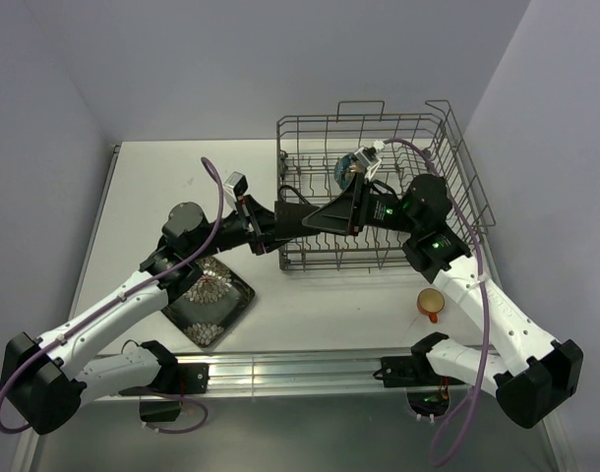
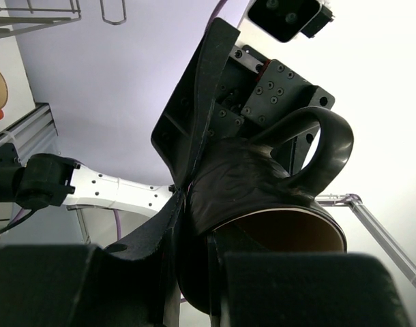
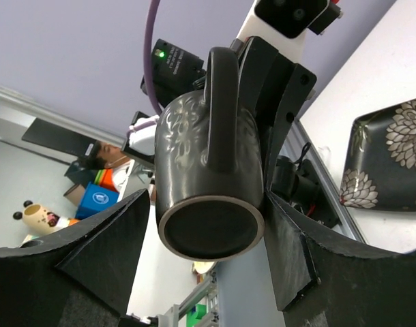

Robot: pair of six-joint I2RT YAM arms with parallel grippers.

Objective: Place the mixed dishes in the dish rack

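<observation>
In right wrist view only, mug [image 3: 208, 191] underside

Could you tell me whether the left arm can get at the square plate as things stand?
Probably not yet: the left gripper is shut on a dark mug, with the right gripper open around it. The square plate lies unobstructed beside that arm, likely reachable once the mug is released.
</observation>
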